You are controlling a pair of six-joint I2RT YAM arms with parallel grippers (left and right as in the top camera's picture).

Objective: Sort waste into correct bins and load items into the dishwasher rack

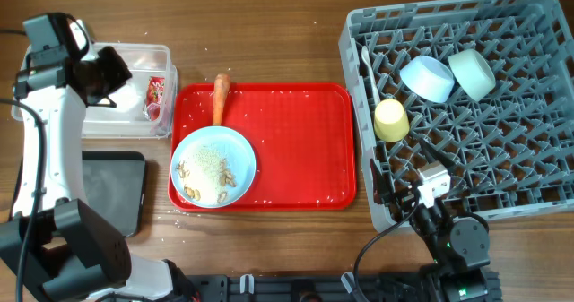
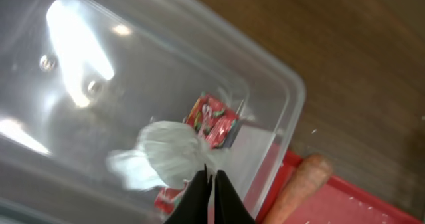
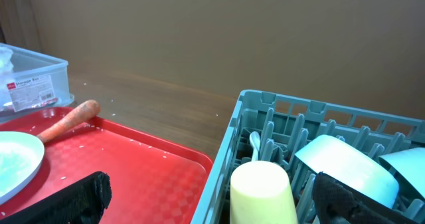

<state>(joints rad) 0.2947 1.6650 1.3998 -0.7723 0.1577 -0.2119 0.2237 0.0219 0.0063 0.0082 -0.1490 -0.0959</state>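
My left gripper (image 2: 212, 181) is shut, its tips pinching a crumpled white tissue (image 2: 161, 159) over the clear tub (image 1: 143, 53). In the overhead view the gripper (image 1: 109, 76) hangs over that tub. A red-and-clear wrapper (image 2: 212, 121) lies in the tub. The orange carrot (image 1: 220, 98) lies on the red tray's far edge. The pale blue plate (image 1: 213, 166) holds beige crumbs (image 1: 204, 169). The grey rack (image 1: 538, 194) holds the blue bowl (image 1: 426, 78), green bowl (image 1: 472, 73), yellow cup (image 1: 391, 120) and white spoon (image 1: 367, 62). My right gripper (image 3: 219, 199) is open and empty at the rack's near-left corner.
The red serving tray (image 1: 296, 141) lies in the middle, between the tub and the rack. The shallow black tray (image 1: 112, 190) sits in front of the tub, left of the plate. Small crumbs are scattered on the tray and the wooden table.
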